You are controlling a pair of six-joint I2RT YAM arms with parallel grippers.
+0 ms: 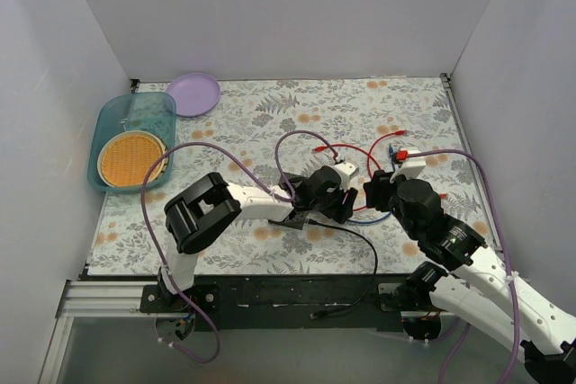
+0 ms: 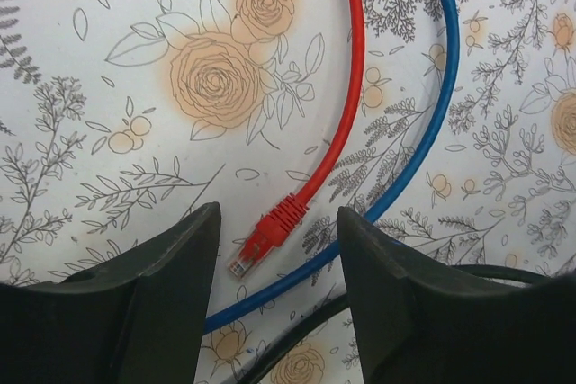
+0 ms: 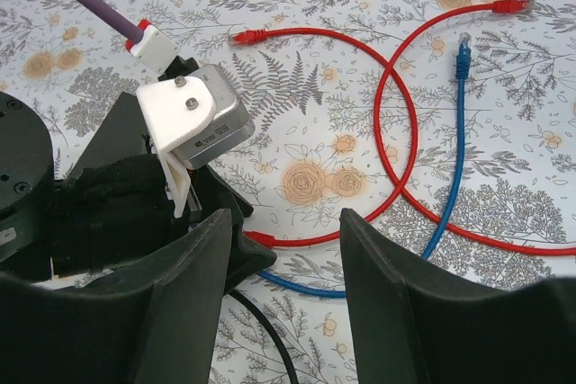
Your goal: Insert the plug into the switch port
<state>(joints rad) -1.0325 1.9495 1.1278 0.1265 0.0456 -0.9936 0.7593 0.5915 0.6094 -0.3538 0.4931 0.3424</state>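
The left claw (image 2: 279, 213) is hovering wide open with the red plug (image 2: 263, 242) lying loose between its tips, the right claw (image 3: 283, 215) is gaping empty too, and what seems the switch (image 1: 292, 219) is sitting just behind the left claw, so grasping and inserting are both remaining.

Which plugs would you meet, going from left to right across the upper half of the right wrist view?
red plug → blue plug → second red plug

Glossy red cable (image 2: 355, 87), matt black left end effector (image 2: 279, 242)
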